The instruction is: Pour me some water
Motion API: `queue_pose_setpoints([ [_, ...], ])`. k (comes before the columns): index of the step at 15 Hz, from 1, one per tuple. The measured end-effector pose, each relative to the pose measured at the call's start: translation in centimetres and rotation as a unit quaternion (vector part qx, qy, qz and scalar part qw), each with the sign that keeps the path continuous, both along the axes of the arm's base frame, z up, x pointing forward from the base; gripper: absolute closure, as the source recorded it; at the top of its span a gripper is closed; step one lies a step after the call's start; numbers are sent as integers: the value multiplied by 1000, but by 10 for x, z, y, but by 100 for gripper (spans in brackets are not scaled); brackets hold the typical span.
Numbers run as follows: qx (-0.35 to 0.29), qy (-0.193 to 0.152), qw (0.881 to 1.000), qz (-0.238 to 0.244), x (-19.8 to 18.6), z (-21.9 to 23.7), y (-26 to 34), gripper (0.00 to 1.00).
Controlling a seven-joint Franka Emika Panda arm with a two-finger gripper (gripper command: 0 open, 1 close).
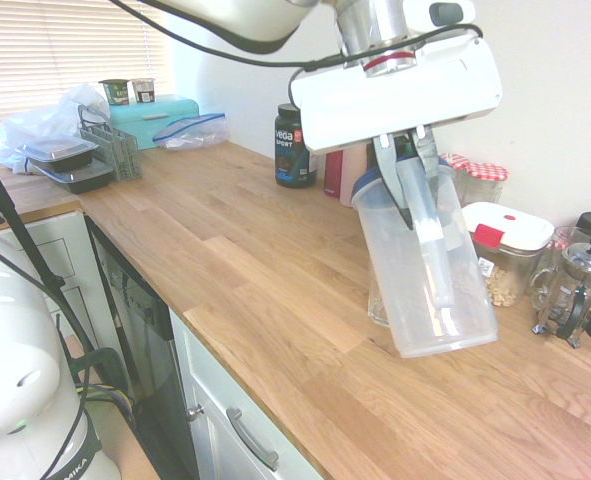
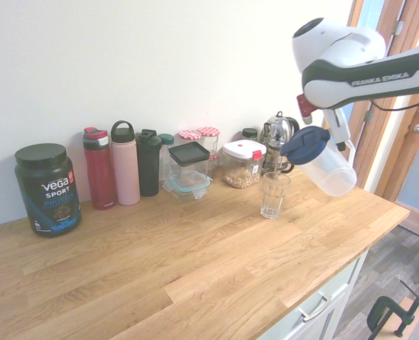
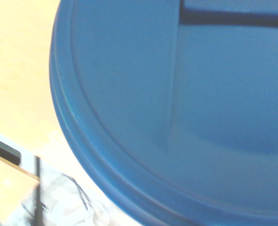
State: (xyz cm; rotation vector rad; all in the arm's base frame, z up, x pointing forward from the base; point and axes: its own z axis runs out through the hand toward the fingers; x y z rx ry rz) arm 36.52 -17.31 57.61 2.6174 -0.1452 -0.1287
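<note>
A clear plastic jug [image 1: 430, 270] with a dark blue lid [image 2: 305, 145] hangs tilted above the wooden counter [image 1: 235, 260]. My gripper [image 1: 407, 165] is shut on its handle from above. In the second exterior view the jug [image 2: 331, 168] leans with its lid end up and turned toward an empty drinking glass [image 2: 274, 195]. That glass stands on the counter just below and to the left of the jug. The glass [image 1: 378, 300] is mostly hidden behind the jug in the first exterior view. The blue lid [image 3: 176, 117] fills the wrist view. Whether the jug holds water I cannot tell.
Along the wall stand a Vega tub [image 2: 47, 188], a red bottle [image 2: 100, 168], a pink bottle [image 2: 125, 163], a black bottle [image 2: 149, 162], food containers [image 2: 188, 168], a nut jar [image 2: 242, 163] and a French press [image 2: 276, 142]. A dish rack [image 1: 110, 148] sits at the counter's far end.
</note>
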Motion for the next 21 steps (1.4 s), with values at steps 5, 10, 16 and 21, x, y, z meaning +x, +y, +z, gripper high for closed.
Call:
queue_pose_setpoints([
  [5,147,-68,987,17,-68,-5,-39,100],
  [10,275,-113,953,62,-76,-52,-64,100],
  [16,307,-138,940,-58,-116,-86,-18,100],
  [21,311,-206,909,-186,-120,-64,91,100],
])
